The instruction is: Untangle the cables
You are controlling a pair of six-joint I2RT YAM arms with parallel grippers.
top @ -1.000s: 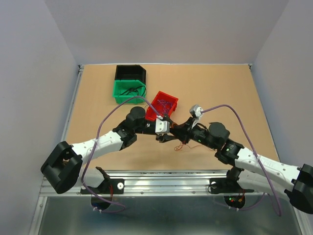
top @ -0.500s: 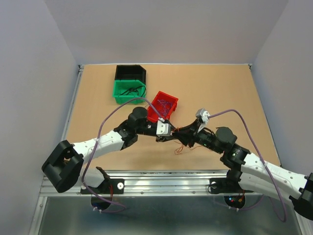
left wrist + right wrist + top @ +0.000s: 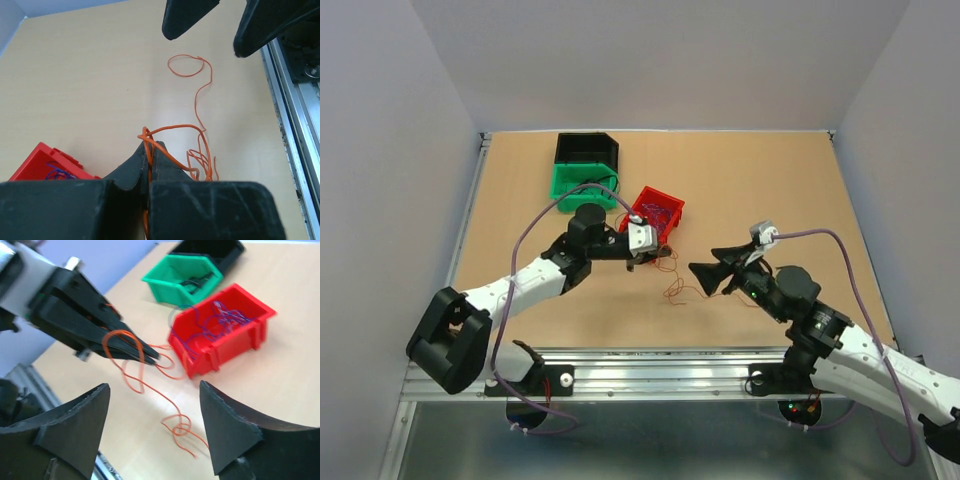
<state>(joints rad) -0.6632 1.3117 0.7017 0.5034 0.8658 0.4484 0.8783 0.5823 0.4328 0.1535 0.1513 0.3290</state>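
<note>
Left tool (image 3: 149, 150) clamped shut — right tool (image 3: 152, 390) gaping wide, facing it.

Up top, the fixed camera looks down from the near edge, well back, with the whole surface (image 3: 770, 180) in frame. The left wrist camera rides tight behind the left claw (image 3: 150, 146), facing the right claw (image 3: 225, 30). The right wrist camera stares back, low and close. Both catch the orange cable (image 3: 200, 159) and the red bin (image 3: 45, 162).

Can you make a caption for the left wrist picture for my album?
Left gripper pinches an orange cable, the right gripper open just beyond it.
</note>
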